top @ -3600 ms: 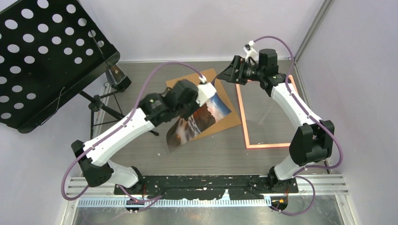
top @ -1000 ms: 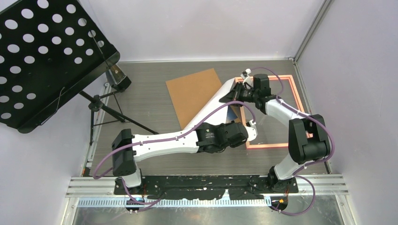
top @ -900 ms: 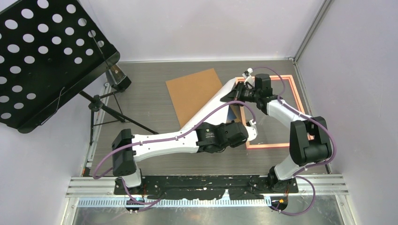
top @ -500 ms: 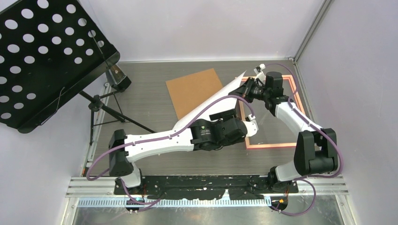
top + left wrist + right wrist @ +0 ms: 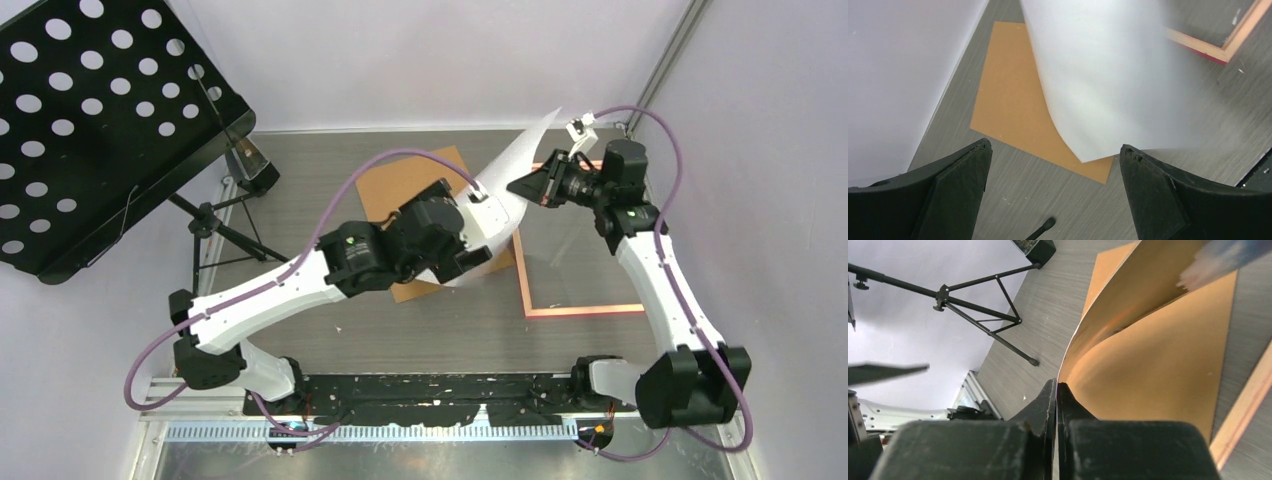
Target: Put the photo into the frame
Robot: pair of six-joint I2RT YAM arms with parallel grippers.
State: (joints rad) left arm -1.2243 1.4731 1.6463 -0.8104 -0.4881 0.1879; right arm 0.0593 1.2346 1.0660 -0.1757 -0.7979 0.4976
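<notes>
The photo (image 5: 525, 150) is observed held clear of the worktop (image 5: 290, 170), bowed, white back showing. The frame (image 5: 580, 311), thin and pink-orange, is recorded lying flat beneath it.

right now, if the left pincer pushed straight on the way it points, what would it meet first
Probably the curled white back of the glossy photo print hanging ahead of the open left pincer; past it, the brown backing board. Depth is unclear.

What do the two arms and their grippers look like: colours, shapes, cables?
Both the left arm and the right arm have white links and black joints, with a purple cable looping along each. The left gripper and right gripper have black, wedge-shaped fingers.
</notes>
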